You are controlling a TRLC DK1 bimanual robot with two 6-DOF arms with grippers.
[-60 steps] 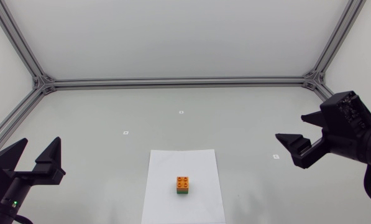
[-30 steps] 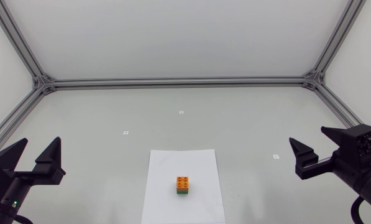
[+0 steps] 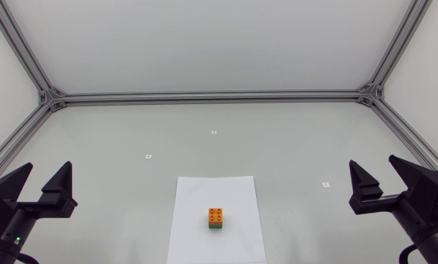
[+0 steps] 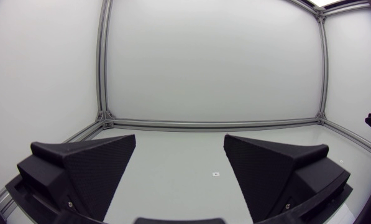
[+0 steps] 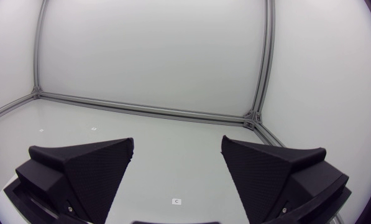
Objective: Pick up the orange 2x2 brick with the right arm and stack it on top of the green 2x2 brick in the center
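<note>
From above: on a white sheet of paper (image 3: 237,198) at the near middle of the pale grey table (image 3: 277,139), a small orange 2x2 plastic brick (image 3: 216,214) seated squarely on a green 2x2 plastic brick (image 3: 216,227), with only the green lower edge showing. Looks already stacked, judging by how the two lie. At the left edge, the matte black left gripper (image 3: 45,170), wedge fingers spread wide with nothing between them. At the right edge, the matte black right gripper (image 3: 373,165), likewise spread and empty, well apart from the stack.

From the left wrist: left gripper (image 4: 180,140) gaping over bare table, a tiny white marker (image 4: 215,175) ahead of it. No brick in sight.

From the right wrist: right gripper (image 5: 177,142) gaping too and holding nothing. No brick in sight here either.

On handling: probably light, hard and stiff, with smooth, slightly slippery sides; hardly fragile. Best taken by two opposite flat walls, fingers square to them and clear of the studs. Likely to cling to the green brick if lifted now.

Against a second ago: right gripper drawn back from over the table to the right edge and turned from pointing at the centre to pointing across the table, like the left. Left gripper, bricks and paper unmoved.
</note>
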